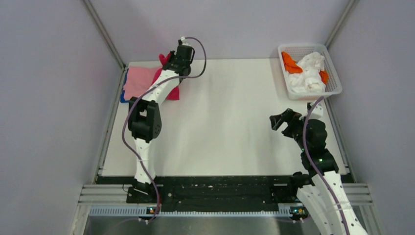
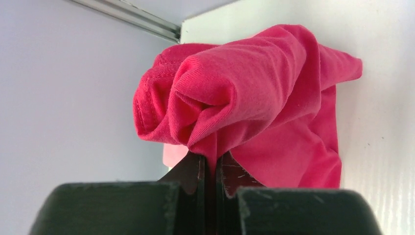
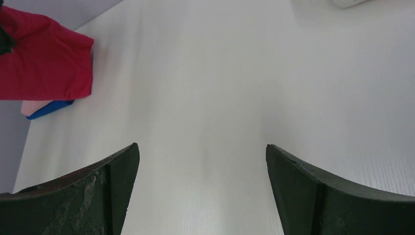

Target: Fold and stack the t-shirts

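Observation:
The crimson-red t-shirt hangs from my left gripper at the far left corner of the table, partly over the light pink t-shirt. A strip of the deep blue t-shirt shows under the pink one at its left edge. My left gripper is shut on a bunched fold of the crimson shirt and holds it lifted; the jaws pinch the cloth. My right gripper is open and empty over bare table at the right. In its view the crimson, pink and blue shirts lie far left.
A white mesh basket stands at the far right corner with white and orange cloths in it. Grey walls close the left, back and right. The white table spans between the arms.

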Tool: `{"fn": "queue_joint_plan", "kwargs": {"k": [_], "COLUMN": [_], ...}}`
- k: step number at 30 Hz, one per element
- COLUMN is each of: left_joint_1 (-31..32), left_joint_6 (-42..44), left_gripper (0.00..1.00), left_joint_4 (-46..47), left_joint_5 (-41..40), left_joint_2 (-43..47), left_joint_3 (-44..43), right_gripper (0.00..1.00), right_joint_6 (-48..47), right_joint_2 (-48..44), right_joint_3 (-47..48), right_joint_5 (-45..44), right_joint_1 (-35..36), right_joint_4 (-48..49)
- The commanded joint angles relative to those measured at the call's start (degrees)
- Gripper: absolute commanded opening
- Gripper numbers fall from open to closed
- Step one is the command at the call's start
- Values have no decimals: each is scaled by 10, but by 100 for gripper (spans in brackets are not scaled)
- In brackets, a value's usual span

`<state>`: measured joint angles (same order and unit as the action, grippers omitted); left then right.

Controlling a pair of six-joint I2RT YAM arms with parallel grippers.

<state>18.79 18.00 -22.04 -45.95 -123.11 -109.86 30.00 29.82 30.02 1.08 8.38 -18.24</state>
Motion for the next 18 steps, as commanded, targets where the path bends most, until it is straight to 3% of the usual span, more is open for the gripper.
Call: {"fn": "queue_joint_plan", "kwargs": {"k": [1,10,18], "left_joint_1": [-9,-30,-37], "left_joint_6": [55,36,0], "left_gripper": [0,0,0], "left_joint_4": [48,16,-24], "left_joint_5": [2,44,80], "left_joint_2": [42,79,149], "left_joint_3": [-50,-68,-64], "right_gripper": [99,99,99], "right_joint_6": [-10,-11,3], "right_joint_2": [2,2,1], "right_joint_3": [14,16,13], "right_joint_5": [-6,-9,-64], "right_joint_1": [-3,-3,-3], "right_joint_4": [14,9,2]}}
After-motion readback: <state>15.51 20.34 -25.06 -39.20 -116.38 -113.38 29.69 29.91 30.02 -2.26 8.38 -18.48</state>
